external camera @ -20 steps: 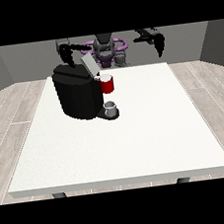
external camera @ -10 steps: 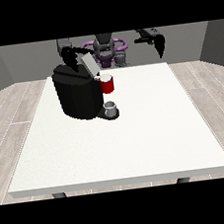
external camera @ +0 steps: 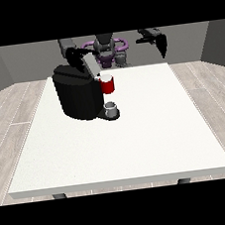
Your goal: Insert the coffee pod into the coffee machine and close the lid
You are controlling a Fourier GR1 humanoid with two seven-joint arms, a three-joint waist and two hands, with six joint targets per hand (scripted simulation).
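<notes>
The black coffee machine (external camera: 76,96) stands on the left part of the white table (external camera: 138,141). Its grey lid (external camera: 90,65) is tilted up and open above the red brewing head (external camera: 108,86), whose top looks pale. No separate coffee pod can be made out. A small grey cup (external camera: 111,108) sits on the machine's drip base. The hand at the view's left (external camera: 75,54) is just behind and above the raised lid, touching or nearly touching it. The hand at the view's right (external camera: 160,44) is held high beyond the table's far edge, fingers hanging relaxed, holding nothing.
The robot's purple and grey torso (external camera: 108,50) is behind the table's far edge. White tabletop stretches in front of and to the right of the machine. Grey walls and a wood floor surround the table.
The hand at the view's left has shifted slightly down and toward the raised lid. The lid, the cup and the other hand have barely moved.
</notes>
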